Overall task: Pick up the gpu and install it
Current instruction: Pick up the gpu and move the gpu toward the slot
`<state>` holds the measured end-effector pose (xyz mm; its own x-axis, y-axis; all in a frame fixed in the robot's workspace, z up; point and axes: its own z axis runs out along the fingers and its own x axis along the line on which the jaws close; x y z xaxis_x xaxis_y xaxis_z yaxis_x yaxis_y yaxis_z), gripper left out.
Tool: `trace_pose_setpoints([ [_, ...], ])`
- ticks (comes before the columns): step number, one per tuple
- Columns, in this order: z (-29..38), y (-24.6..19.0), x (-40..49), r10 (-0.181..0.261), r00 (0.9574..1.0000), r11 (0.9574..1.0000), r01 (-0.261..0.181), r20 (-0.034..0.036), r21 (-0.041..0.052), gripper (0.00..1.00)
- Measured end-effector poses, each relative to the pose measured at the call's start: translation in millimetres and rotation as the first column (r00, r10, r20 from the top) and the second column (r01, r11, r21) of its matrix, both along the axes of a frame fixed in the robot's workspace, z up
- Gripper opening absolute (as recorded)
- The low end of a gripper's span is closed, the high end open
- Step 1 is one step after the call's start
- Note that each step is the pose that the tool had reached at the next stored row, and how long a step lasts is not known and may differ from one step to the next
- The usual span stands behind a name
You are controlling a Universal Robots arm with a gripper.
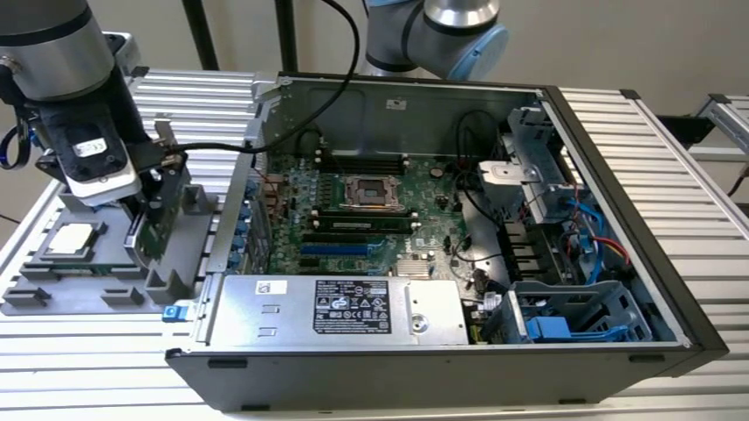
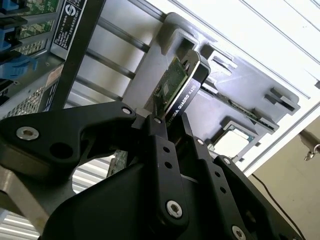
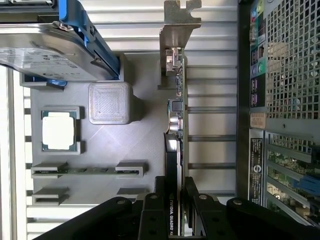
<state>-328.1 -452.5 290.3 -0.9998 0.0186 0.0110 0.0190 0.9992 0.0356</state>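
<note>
A: Nearest end first?

B: Grey holder tray (image 1: 70,298) on the slatted table, at the exterior view's left. Beside it, on the right, the open computer case (image 1: 410,377), with its power supply (image 1: 339,309) along the near wall.

A: In the tray?

B: Square processor chip (image 3: 58,131) flat in its pocket. Memory stick (image 3: 87,170) on edge in a slot. Hard drive (image 3: 50,45) with blue clips at the tray's far end, partly over the tray.

A: The gpu?

B: The gpu (image 3: 176,125) is held on edge above the tray on the side toward the case. Silver bracket (image 3: 178,25) at its far end. Not yet in the case.

A: Fingers?

B: Gripper (image 3: 175,187) comes down from above. Both wrist views show one black finger on each face of the card, pinching its upper edge around the middle.

A: Obstructions?

B: Tray posts stand below the card. The case's left wall is just beside it, perforated panel facing the card.

A: Farther in?

B: Motherboard (image 1: 351,219) on the case floor, empty socket near the middle. The arm's base joint (image 1: 451,31) is beyond the far wall.
</note>
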Motion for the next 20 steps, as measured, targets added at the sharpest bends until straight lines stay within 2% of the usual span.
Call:
trace_pose_setpoints([
  [20,5.2,0.0,0.1,0.006,1.0000,1.0000,-0.006,0.0000,0.0000,0.00],
])
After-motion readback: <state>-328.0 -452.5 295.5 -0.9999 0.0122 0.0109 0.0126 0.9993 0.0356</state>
